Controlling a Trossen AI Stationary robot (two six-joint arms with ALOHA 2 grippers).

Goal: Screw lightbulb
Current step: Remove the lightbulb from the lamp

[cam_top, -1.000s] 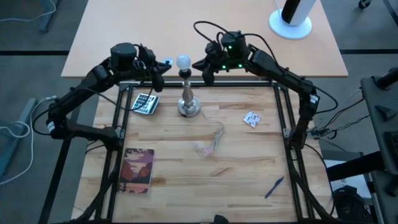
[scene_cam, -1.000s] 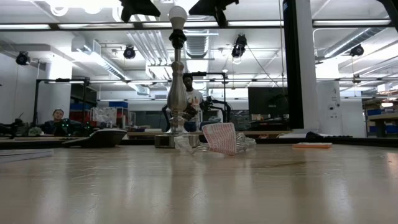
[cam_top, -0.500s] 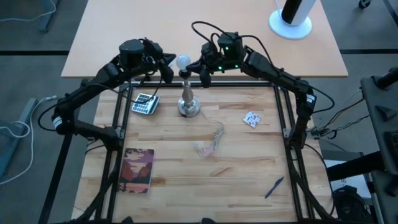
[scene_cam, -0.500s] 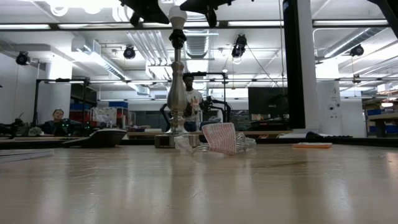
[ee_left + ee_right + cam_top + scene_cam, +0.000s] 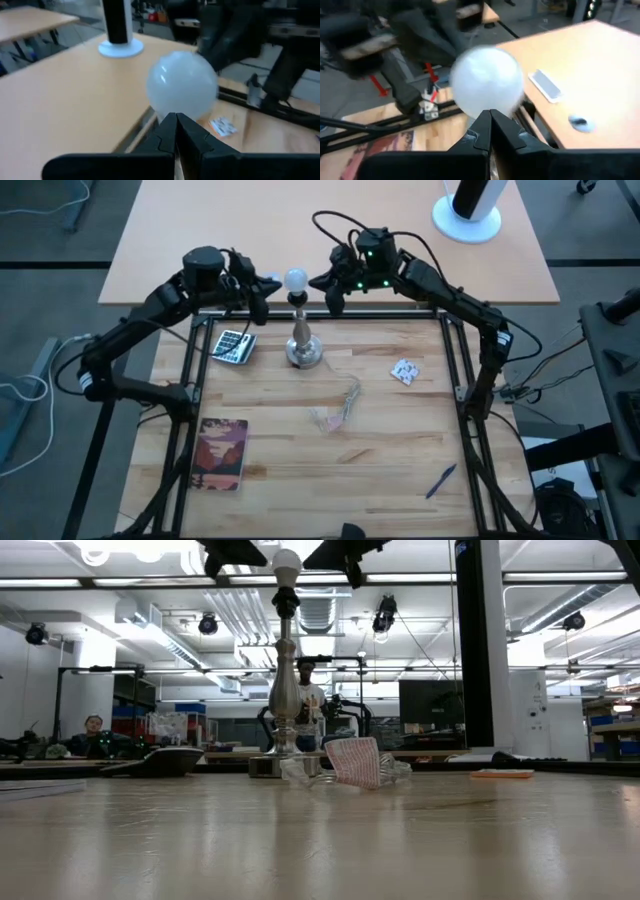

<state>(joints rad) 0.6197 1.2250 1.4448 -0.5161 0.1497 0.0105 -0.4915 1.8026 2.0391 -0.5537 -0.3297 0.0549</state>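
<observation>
A pale butcher-block wooden table (image 5: 380, 470) inside a black frame holds the work, with a tan desk behind it and, in the low view, a bright workshop where people sit far off. Near the table's far edge stands a silver baluster-shaped lamp stand (image 5: 301, 340) with a black socket, and the small white frosted round lightbulb (image 5: 295, 279) sits upright on top of that socket.

The bulb looks already seated, so the threading seems mostly or wholly done; what is left, as I judge it, is a final tightening or simply backing away. How deep the screw base sits cannot be told.

The left gripper (image 5: 262, 284) hangs just beside the bulb on one side, the right gripper (image 5: 327, 284) just beside it on the other; neither touches it. Both wrist views show each pair of dark fingers pressed together with nothing between them, the bulb (image 5: 182, 85) just ahead of the tips.

Half a second ago both grippers crowded in closer against the bulb; now they have pulled apart to either side, back to about where they were a second ago. Bulb and lamp stand have not shifted.

A grey calculator (image 5: 233, 345), a reddish book (image 5: 222, 453), a small white packet (image 5: 405, 371) and a blue pen (image 5: 441, 479) lie on the table, well apart from the lamp.
</observation>
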